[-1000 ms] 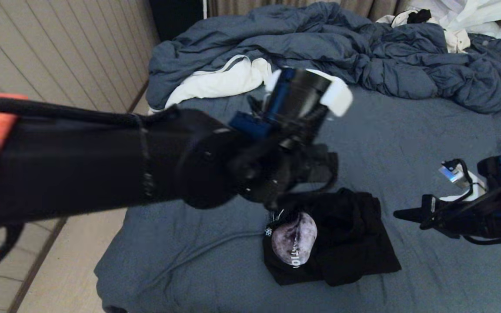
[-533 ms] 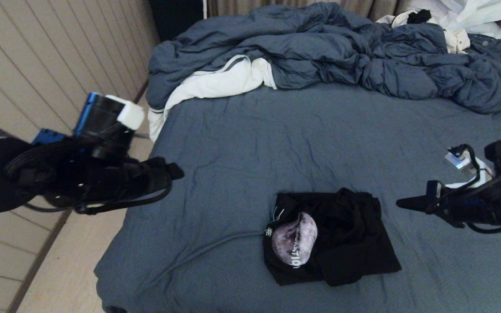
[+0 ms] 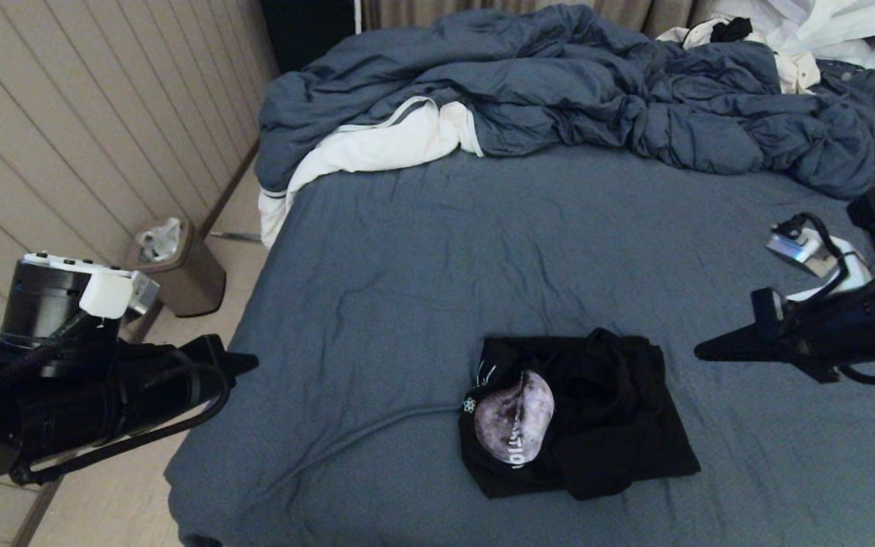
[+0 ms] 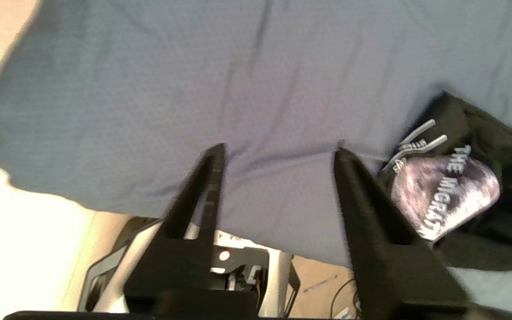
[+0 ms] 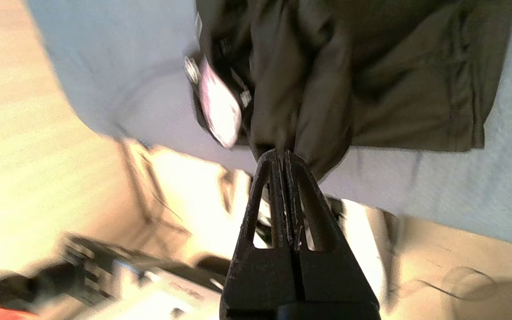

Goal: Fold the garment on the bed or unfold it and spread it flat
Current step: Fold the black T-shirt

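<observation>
The black garment (image 3: 597, 425) lies bunched in a rough square on the slate-blue bed (image 3: 483, 251), near its front edge, with the grey moon graphic (image 3: 515, 414) folded on top at its left. My left gripper (image 3: 244, 363) hangs off the bed's left edge, far from the garment, open with nothing between its fingers (image 4: 278, 151). The garment (image 4: 482, 133) shows off to one side of it. My right gripper (image 3: 699, 353) hovers just right of the garment, shut and holding nothing (image 5: 279, 153), with the garment (image 5: 371, 80) beyond its tips.
A puffy blue-grey duvet (image 3: 597, 83) is heaped across the back of the bed, with a white cloth (image 3: 377, 148) at its left end. More white clothes (image 3: 825, 30) lie at the back right. A small bin (image 3: 179, 266) stands on the floor by the wall.
My left arm has swung from above the garment out to the left, past the bed's edge, and come down lower. The right gripper has risen slightly. The garment has not moved.
</observation>
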Tool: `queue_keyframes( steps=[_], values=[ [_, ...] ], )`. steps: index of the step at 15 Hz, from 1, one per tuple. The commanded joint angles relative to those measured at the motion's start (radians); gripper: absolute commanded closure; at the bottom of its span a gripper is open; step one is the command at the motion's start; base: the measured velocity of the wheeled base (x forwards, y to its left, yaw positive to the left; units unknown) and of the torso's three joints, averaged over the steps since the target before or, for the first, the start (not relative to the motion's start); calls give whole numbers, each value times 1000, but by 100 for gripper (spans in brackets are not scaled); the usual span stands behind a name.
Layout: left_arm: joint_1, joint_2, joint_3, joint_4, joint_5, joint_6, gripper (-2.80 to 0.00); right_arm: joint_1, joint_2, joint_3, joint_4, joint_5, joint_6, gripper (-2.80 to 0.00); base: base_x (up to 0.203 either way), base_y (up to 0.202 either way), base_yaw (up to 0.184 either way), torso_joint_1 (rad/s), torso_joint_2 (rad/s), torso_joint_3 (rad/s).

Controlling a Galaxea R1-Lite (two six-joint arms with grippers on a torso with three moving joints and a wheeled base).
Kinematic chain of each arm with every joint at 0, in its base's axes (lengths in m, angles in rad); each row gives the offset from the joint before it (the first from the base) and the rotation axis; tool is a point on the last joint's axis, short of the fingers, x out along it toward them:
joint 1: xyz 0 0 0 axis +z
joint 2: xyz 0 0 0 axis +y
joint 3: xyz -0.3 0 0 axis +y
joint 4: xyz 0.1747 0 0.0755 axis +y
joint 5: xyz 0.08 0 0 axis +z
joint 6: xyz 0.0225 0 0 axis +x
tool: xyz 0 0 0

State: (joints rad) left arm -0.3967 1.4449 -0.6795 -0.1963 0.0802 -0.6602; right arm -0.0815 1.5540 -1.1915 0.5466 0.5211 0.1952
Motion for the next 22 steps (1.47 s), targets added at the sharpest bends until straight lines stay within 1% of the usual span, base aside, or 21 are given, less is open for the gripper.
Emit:
queue_keyframes(
  steps=[1, 3, 4, 6, 7, 8, 9, 12, 14, 22],
  values=[
    [-40, 2, 58, -79, 4, -15, 0, 115, 49, 32, 11, -106, -40, 0, 0, 0, 0, 0, 0, 0],
    [-42, 27, 62, -82, -1, -19, 0, 190, 78, 72, 6, -265, -75, 0, 0, 0, 0, 0, 0, 0],
    [-42, 51, 61, -83, 0, -21, 0, 206, 84, 79, -2, -299, -82, 0, 0, 0, 0, 0, 0, 0],
    [-42, 74, 61, -91, 1, -25, 0, 209, 96, 79, -7, -308, -83, 0, 0, 0, 0, 0, 0, 0],
    [-43, 70, 63, -92, 3, -25, 0, 218, 111, 78, -16, -330, -79, -280, 0, 0, 0, 0, 0, 0],
    [-44, 67, 63, -92, 3, -25, 0, 226, 120, 78, -45, -359, -76, -280, 0, 0, 0, 0, 0, 0],
    [-45, 63, 63, -92, 2, -25, 0, 239, 124, 80, -77, -367, -79, -280, 0, 0, 0, 0, 0, 0],
    [-68, 63, 74, -92, 3, -25, 0, 294, 138, 57, -88, -369, -76, -280, 0, 0, 0, 0, 0, 0],
    [-92, 63, 78, -92, 9, -29, 0, 300, 150, 44, -83, -371, -74, -280, 0, 0, 0, 0, 0, 0],
    [-94, 72, 78, -92, 9, -32, 0, 299, 270, 32, -94, -377, -74, -280, 0, 0, 0, 0, 0, 0]
  ],
)
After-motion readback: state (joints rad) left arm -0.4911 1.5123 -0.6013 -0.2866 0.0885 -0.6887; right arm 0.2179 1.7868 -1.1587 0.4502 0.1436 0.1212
